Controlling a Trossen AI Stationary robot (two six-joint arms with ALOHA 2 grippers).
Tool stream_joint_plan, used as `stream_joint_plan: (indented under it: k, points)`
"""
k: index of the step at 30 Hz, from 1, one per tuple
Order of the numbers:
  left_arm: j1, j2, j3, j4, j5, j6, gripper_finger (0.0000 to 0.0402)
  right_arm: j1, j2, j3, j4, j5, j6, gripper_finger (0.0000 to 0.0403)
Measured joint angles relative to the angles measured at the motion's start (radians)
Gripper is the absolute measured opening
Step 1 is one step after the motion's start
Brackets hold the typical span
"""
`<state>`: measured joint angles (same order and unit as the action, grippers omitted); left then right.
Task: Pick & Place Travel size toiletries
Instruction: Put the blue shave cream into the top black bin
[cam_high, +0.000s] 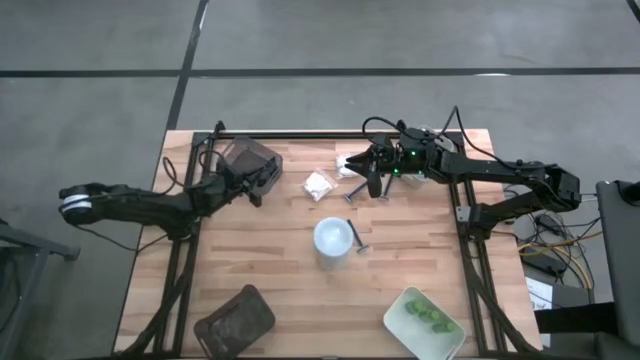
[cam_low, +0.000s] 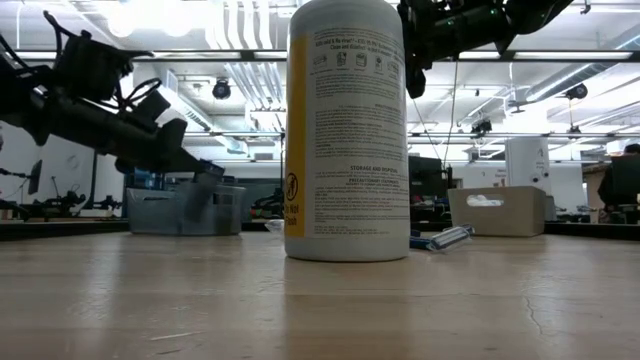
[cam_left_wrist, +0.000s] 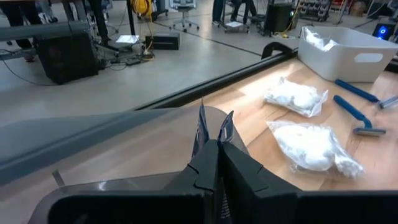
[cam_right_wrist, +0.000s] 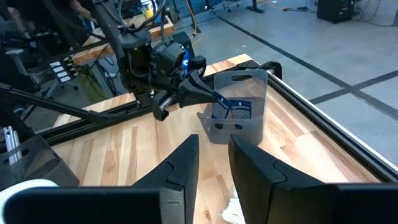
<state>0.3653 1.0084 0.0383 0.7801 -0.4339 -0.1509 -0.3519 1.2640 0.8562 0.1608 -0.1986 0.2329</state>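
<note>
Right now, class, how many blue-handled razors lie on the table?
3 are clear. Two razors lie below the right gripper, near the white packets. The other razor rests beside the white-capped bottle. More may be hidden in the trays.

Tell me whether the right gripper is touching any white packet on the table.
Apart. The low view shows the right gripper hanging high above the table, and the right wrist view shows nothing between its parted fingers; a white packet lies below it.
</note>
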Motion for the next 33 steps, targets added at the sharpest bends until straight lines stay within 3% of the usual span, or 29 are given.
stream_joint_plan:
  k: [17,33]
  points:
    - [0.000,0.042,0.000,0.045,-0.002,-0.006,0.0037,0.000,0.000,0.000,0.000,0.000,0.002,0.0038]
    - [0.000,0.037,0.000,0.041,0.038,-0.086,0.0060,0.000,0.000,0.000,0.000,0.000,0.000,0.0064]
